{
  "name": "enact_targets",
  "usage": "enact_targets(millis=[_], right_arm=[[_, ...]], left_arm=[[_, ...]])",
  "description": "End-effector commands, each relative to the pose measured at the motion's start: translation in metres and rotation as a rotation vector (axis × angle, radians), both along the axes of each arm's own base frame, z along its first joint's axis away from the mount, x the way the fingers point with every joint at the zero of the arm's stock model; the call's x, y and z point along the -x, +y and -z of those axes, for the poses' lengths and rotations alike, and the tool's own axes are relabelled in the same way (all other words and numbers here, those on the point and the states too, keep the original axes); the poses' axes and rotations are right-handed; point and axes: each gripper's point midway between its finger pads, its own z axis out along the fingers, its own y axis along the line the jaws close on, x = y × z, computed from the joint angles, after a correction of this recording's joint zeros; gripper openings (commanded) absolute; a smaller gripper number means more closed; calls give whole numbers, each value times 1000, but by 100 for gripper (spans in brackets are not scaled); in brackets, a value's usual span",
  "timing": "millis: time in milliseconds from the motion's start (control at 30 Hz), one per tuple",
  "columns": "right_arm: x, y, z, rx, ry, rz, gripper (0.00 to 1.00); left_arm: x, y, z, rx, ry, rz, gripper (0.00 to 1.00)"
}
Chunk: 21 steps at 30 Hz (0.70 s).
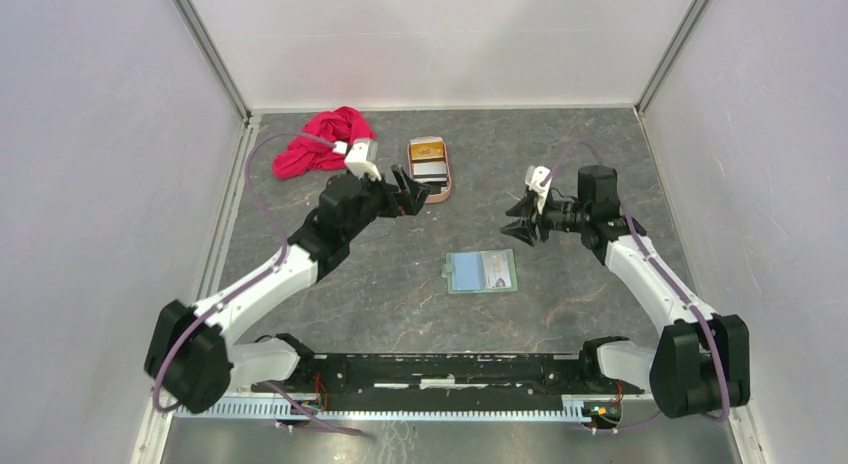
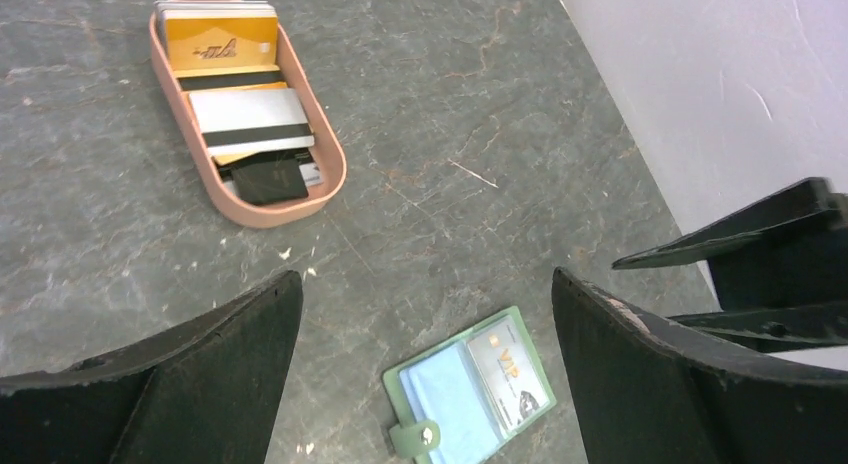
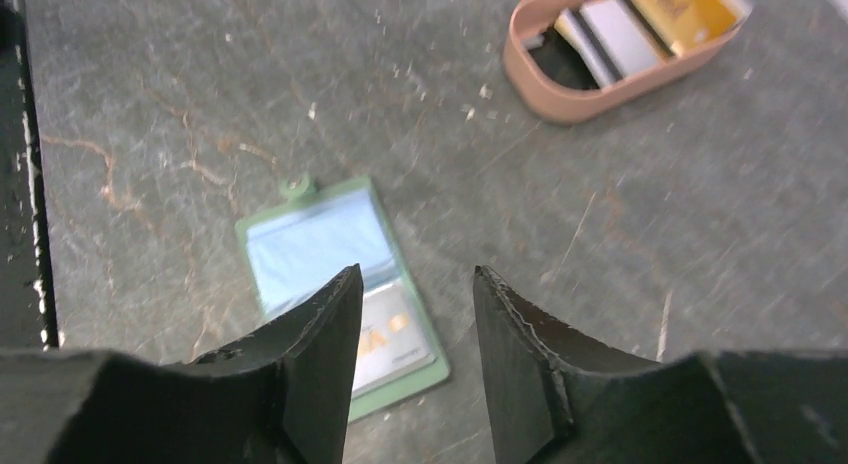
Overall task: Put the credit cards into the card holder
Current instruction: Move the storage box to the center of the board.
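Card holder (image 1: 481, 272): sage-green bifold lying open and flat on the dark veined table (image 1: 380, 314), near the middle, between the two arms. The inside is light blue, and a snap tab sticks out from one short edge. One panel shows bare blue pockets. The other holds a pale card (image 2: 510, 374) with gold lettering, seated in its pocket.

Credit cards (image 2: 245, 114): an overlapping stack in a pinkish-tan oval tray (image 2: 285, 212) toward the far side of the table, well apart from the holder. An orange-gold card lies at one end and a grey-white card with a dark stripe at the middle. Further orange edges show beneath, and a dark piece lies at the other end.

Left gripper (image 1: 415, 191): jaws spread wide, with nothing between them and nothing touched. It hangs above the table close by the tray. Its wrist view shows bare table between the fingers, the tray off to one side and the holder lower down.

Left arm (image 1: 270, 274): reaches from the near-left base toward the far side, elbow bent, wrist angled toward the tray. A lilac cable (image 1: 262, 149) loops beside it.

Right gripper (image 1: 518, 224): jaws partway apart, empty and clear of the surface. It points toward the table's middle, and the holder lies below, partly behind one finger in the wrist view.

Right arm (image 1: 650, 274): rises from the near-right base, with the forearm slanting away and the wrist turned inward.

Red cloth (image 1: 325, 144): crumpled at the far left, beyond the left wrist.
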Motion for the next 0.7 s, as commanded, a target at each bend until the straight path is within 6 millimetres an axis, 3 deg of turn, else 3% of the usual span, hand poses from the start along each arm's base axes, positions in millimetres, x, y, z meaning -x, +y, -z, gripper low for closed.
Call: enact_targets(millis=[0,167,267,333,433,533,667], right_arm=[[-28,21,-55,-62,-128,-101,52],[-49,35,-65,-10,-102,-147,55],[-62,43,-56,6,-83,-119,57],[-79,54,-47,23,-25,-41,51],[-120,61,-21,106,80,174,40],[-155,70,-15,69,202,304,45],[-187,94,-13,-13,274,358,55]], left_arm=[[-30,-12,1,-62,42,105,100],[-90,0,8,-94,81,49,100],[-130,3,-2,-83,91,61,100],[-145,5,9,-79,167,35,100],[-145,5,30,-43,242,21,99],[-132,10,38,-2,219,4,99],[-111,13,24,52,142,27,100]])
